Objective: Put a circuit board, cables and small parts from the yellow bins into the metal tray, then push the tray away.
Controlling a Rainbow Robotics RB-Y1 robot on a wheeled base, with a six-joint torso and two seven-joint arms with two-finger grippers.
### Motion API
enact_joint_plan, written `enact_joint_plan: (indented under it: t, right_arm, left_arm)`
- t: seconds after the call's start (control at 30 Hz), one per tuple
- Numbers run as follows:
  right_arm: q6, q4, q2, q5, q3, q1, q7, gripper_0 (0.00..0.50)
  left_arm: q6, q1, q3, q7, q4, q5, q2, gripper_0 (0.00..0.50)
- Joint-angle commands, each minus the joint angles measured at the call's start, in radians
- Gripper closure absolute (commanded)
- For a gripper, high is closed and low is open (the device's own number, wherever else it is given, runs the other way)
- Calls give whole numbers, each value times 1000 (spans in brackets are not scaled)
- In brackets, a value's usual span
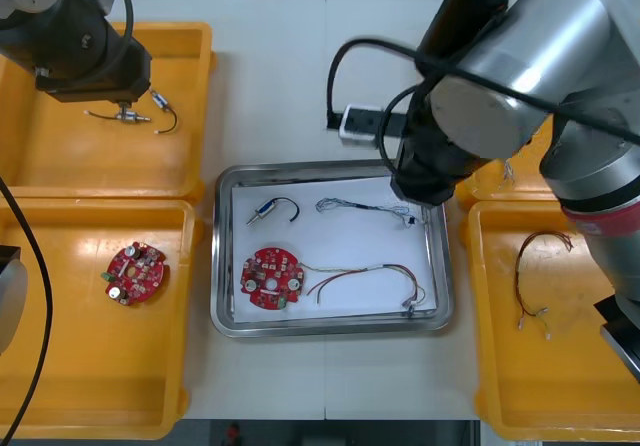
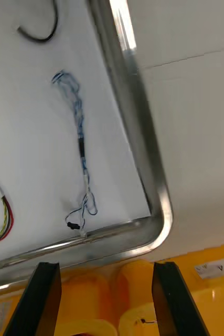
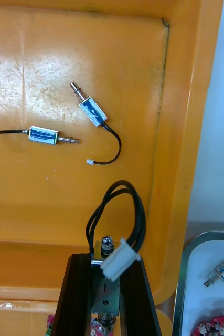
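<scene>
Now | left jaws pinch small metal part [image 3: 106, 243], half hidden | right jaws spread beside metal tray [image 2: 161, 210]

The tray [image 1: 330, 325] sits mid-worktop [image 1: 270, 96]. In it, a circuit board [image 1: 272, 278] lies near-left, a cable [image 1: 365, 278] to its right. Behind them lie a small metal part [image 1: 263, 213] and a twisted cable [image 1: 365, 206]. The near left bin [image 1: 60, 386] holds another board [image 1: 134, 273]. The far left bin [image 1: 100, 161] holds two small parts [image 1: 132, 116], beneath the left end effector [image 3: 105, 260] clasping a third part [image 3: 107, 242].
</scene>
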Motion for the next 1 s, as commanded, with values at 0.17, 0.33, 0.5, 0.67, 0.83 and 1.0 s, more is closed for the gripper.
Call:
enact_joint_plan:
  t: [0.17,0.33,0.5,0.67,0.83,1.0]
  right_arm:
    - [4,-217,-33,-8,-136,34,-292,0]
    - [4,-295,-80,-18,-202,120,-477,0]
    - [4,-350,-146,-31,-295,223,-622,0]
    - [4,-361,-198,-92,-403,309,-751,0]
    - [4,-361,-244,-166,-515,389,-866,0]
    - [4,-362,-278,-210,-628,476,-897,0]
  left_arm:
    - [7,0,-61,-82,-74,38,-7,498]
    - [7,0,-109,-67,-114,95,-7,499]
    - [7,-2,-189,-45,-168,135,-15,499]
    - [7,-3,-253,-28,-200,156,-44,499]
    - [7,-11,-330,-24,-205,169,-81,499]
    - [-15,-11,-439,-14,-195,173,-105,499]
